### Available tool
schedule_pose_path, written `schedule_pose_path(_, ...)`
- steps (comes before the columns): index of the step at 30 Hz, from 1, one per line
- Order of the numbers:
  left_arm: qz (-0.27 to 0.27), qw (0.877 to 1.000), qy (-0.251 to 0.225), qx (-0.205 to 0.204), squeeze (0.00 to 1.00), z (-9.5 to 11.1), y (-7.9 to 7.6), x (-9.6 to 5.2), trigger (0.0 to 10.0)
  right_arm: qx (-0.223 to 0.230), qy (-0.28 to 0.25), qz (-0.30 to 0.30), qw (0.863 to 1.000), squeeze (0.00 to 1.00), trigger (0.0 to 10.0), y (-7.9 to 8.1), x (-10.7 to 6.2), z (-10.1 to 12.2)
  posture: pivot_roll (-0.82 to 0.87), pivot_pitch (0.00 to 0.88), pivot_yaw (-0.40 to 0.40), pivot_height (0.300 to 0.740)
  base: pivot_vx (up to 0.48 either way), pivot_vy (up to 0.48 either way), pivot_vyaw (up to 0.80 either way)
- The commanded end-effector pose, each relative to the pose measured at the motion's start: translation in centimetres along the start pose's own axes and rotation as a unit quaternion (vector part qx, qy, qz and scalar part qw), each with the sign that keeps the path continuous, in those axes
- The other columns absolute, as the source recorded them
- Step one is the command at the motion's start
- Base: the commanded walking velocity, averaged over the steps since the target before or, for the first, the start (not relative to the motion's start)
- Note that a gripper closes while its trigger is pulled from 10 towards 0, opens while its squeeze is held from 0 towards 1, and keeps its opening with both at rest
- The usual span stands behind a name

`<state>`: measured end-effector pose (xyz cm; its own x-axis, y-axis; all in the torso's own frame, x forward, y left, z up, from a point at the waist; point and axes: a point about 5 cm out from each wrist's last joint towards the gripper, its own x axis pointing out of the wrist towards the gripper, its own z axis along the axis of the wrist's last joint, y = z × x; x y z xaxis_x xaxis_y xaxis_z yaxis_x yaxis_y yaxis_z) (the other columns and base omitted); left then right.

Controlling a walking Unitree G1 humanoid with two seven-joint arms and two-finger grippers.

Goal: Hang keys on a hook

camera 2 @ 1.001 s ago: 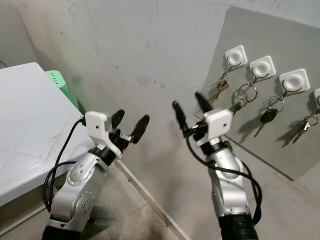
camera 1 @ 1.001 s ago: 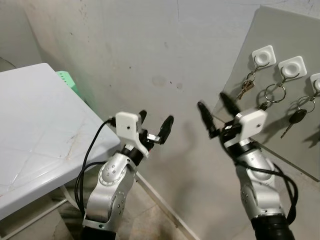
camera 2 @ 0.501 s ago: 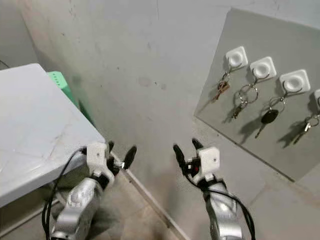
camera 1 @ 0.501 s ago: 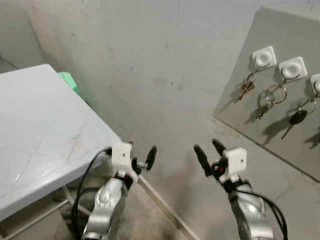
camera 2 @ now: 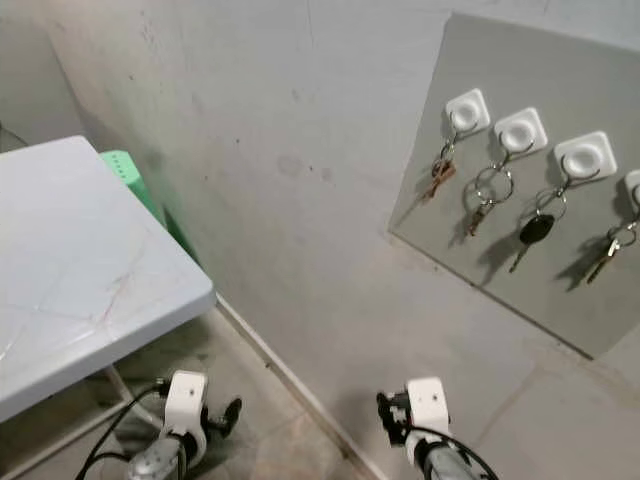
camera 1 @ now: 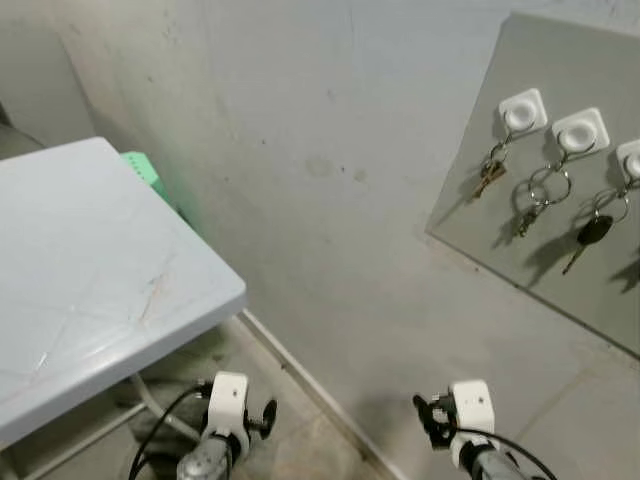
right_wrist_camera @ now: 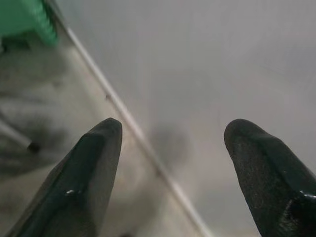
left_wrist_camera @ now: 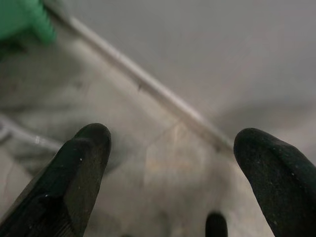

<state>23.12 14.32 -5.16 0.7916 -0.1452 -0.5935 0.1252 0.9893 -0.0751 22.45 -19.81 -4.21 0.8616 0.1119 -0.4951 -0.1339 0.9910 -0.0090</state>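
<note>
The grey board carried 4 white hooks: and 1 cut by the frame edge. 4 sets of keys hung there, 1 per hook. There were 1 white worktop, 1 green stool and 2 grippers, left and right, each with 2 black fingers.
</note>
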Motion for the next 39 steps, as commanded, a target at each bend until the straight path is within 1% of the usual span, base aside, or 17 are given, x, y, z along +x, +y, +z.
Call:
schedule_pose_path(1,0.008,1.0,0.017,-0.005,0.0,-0.5,0.2,-0.1,10.0,-0.008,0.033,-0.019,0.999,1.0,10.0,-0.2,-0.3,-1.0,0.0,0.0,-0.029,0.74,0.0,0.0,0.0)
schedule_pose_path(2,0.011,1.0,0.024,-0.004,0.0,-0.8,0.3,-0.1,10.0,-0.017,0.041,-0.025,0.999,1.0,10.0,-0.3,-0.4,-1.3,0.0,0.0,-0.029,0.74,0.0,0.0,0.0)
schedule_pose_path(4,0.018,0.999,0.048,-0.014,0.0,-1.9,0.4,-0.5,10.0,-0.014,0.064,-0.033,0.997,1.0,10.0,-0.2,-0.7,-2.1,0.0,0.0,-0.029,0.74,0.0,0.0,0.0)
schedule_pose_path(5,0.026,0.997,0.071,-0.014,0.0,-3.0,0.6,-0.9,10.0,-0.009,0.094,-0.039,0.995,1.0,10.0,-0.2,-1.2,-3.3,-0.01,0.0,-0.028,0.74,0.0,0.0,0.0)
schedule_pose_path(6,0.033,0.994,0.103,-0.019,0.0,-4.5,0.7,-1.5,10.0,-0.017,0.139,-0.05,0.989,1.0,10.0,-0.2,-2.0,-4.9,-0.01,0.0,-0.027,0.74,0.0,0.0,0.0)
schedule_pose_path(7,0.032,0.994,0.107,-0.015,0.0,-4.7,0.6,-1.6,10.0,-0.016,0.148,-0.051,0.988,0.64,10.0,-0.2,-2.3,-5.3,-0.02,0.0,-0.024,0.74,0.0,0.0,0.0)
schedule_pose_path(8,0.03,0.994,0.106,-0.012,0.0,-4.7,0.6,-1.6,10.0,-0.004,0.153,-0.049,0.987,0.64,10.0,-0.1,-2.5,-5.6,-0.02,0.0,-0.023,0.74,0.0,0.0,0.0)
schedule_pose_path(9,0.032,0.994,0.102,-0.021,0.0,-4.8,0.5,-1.6,10.0,0.007,0.173,-0.059,0.983,0.0,10.0,-0.2,-3.0,-6.5,-0.01,0.0,-0.027,0.74,0.0,0.0,0.0)
schedule_pose_path(11,0.035,0.994,0.098,-0.031,0.0,-4.7,0.4,-1.6,10.0,0.022,0.186,-0.061,0.98,0.0,10.0,0.0,-3.5,-7.2,-0.01,0.0,-0.03,0.74,0.0,0.0,0.0)
schedule_pose_path(13,0.033,0.994,0.098,-0.026,0.0,-4.8,0.3,-1.6,10.0,0.016,0.194,-0.05,0.98,0.0,10.0,0.6,-3.7,-7.6,0.0,0.0,-0.04,0.74,0.0,0.0,0.0)
schedule_pose_path(18,0.021,0.995,0.101,-0.013,0.0,-5.1,0.1,-1.8,10.0,0.017,0.199,-0.044,0.979,0.0,10.0,1.3,-3.5,-7.7,0.01,0.0,-0.047,0.74,0.0,0.0,0.0)
schedule_pose_path(21,0.026,0.994,0.102,-0.021,0.0,-5.2,0.1,-1.8,10.0,-0.011,0.201,-0.03,0.979,0.0,10.0,1.6,-3.4,-7.6,0.01,0.0,-0.05,0.74,0.0,0.0,0.0)
schedule_pose_path(26,0.025,0.994,0.102,-0.022,0.0,-5.4,0.2,-2.0,10.0,0.001,0.193,-0.04,0.98,0.0,10.0,1.3,-3.2,-7.3,0.02,0.0,-0.06,0.74,0.0,0.0,0.0)
schedule_pose_path(30,0.029,0.994,0.099,-0.025,0.0,-5.4,0.4,-2.0,10.0,0.007,0.198,-0.051,0.979,0.0,10.0,0.7,-3.6,-7.6,0.02,0.0,-0.066,0.74,0.0,0.0,0.0)
schedule_pose_path(31,0.034,0.994,0.099,-0.029,0.0,-5.4,0.8,-2.1,10.0,0.003,0.209,-0.057,0.976,0.0,10.0,0.5,-4.1,-8.1,0.02,0.0,-0.063,0.74,0.0,0.0,0.0)
schedule_pose_path(34,0.04,0.994,0.099,-0.029,0.0,-5.5,1.2,-2.2,10.0,-0.003,0.225,-0.063,0.972,0.0,10.0,0.2,-4.6,-8.7,0.02,0.0,-0.064,0.74,0.0,0.0,0.0)
schedule_pose_path(39,0.047,0.994,0.099,-0.023,0.0,-5.5,1.8,-2.4,10.0,-0.014,0.239,-0.069,0.968,0.0,10.0,0.0,-4.9,-9.1,0.01,0.0,-0.06,0.74,0.0,0.0,0.0)
